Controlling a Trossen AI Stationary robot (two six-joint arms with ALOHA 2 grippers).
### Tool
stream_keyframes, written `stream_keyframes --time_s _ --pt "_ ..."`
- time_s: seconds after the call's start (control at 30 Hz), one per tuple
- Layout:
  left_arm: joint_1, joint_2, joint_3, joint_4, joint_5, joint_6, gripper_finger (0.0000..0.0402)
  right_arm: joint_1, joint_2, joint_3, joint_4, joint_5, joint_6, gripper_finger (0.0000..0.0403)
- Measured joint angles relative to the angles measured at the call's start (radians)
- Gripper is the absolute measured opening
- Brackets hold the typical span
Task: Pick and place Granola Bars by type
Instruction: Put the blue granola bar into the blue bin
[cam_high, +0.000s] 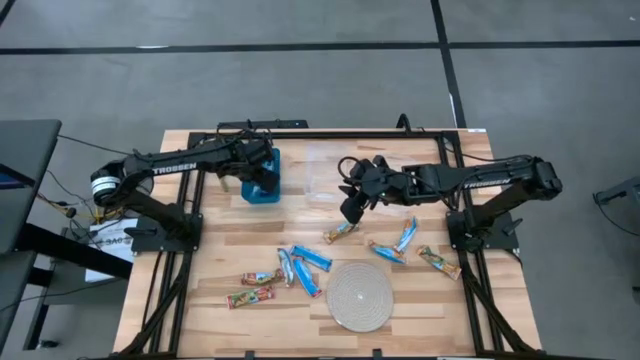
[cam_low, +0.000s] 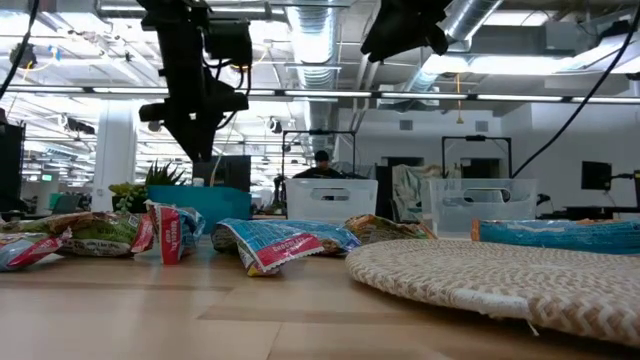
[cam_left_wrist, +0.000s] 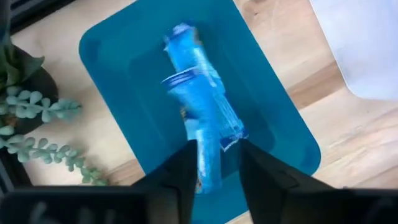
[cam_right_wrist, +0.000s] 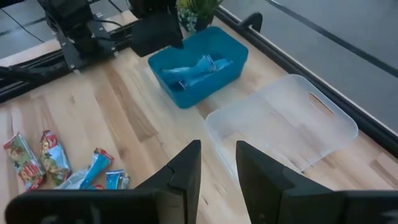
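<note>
My left gripper (cam_high: 262, 172) (cam_left_wrist: 217, 146) is open above the blue bin (cam_high: 258, 196) (cam_left_wrist: 112, 56) and touches nothing. Two bright blue bars (cam_left_wrist: 202, 106) (cam_right_wrist: 198, 70) lie inside on the bin's floor. My right gripper (cam_high: 350, 210) (cam_right_wrist: 219, 146) is open and empty, above bare table by the clear bin's (cam_high: 322, 178) (cam_right_wrist: 286, 124) near side. On the near table lie tan-gold bars (cam_high: 340, 232) (cam_high: 385, 250) (cam_high: 438, 262), blue bars (cam_high: 407, 235) (cam_high: 312, 258) (cam_high: 300, 275) and red-green bars (cam_high: 262, 277) (cam_high: 248, 296).
A round white woven disc (cam_high: 360, 295) (cam_low: 500, 275) lies near the table's near edge, between the bar groups. A small plant (cam_left_wrist: 31, 106) stands by the blue bin at the far edge. Both arm bases and a metal frame (cam_high: 440, 135) border the table.
</note>
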Motion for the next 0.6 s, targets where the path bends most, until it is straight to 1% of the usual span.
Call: stream_keyframes --time_s 0.07,0.13,0.2,0.37,0.4,0.5,0.6 --pt "-0.013 -0.002 0.000 0.005 0.017 0.037 0.0132 0.000 -0.002 0.000 -0.001 -0.014 -0.001 0.0092" --pt "-0.042 -0.010 0.000 0.044 0.074 0.116 0.0147 0.005 -0.007 0.000 0.001 -0.034 -0.003 0.0092" --pt "-0.092 -0.020 0.002 0.103 0.154 0.218 0.0153 0.015 -0.011 0.000 -0.005 -0.060 -0.025 0.0092" --pt "-0.272 -0.020 0.047 0.106 0.363 0.525 0.0149 0.072 -0.028 0.000 -0.052 -0.142 -0.093 0.0092" --pt "-0.313 -0.020 0.054 0.108 0.382 0.560 0.0146 0.087 -0.030 -0.001 -0.060 -0.166 -0.106 0.0092" --pt "-0.427 -0.020 0.068 0.123 0.386 0.614 0.0139 0.131 -0.035 0.000 -0.074 -0.246 -0.123 0.0092" --pt "-0.514 -0.017 0.068 0.179 0.352 0.627 0.0133 0.182 -0.037 0.000 -0.108 -0.286 -0.115 0.0092"
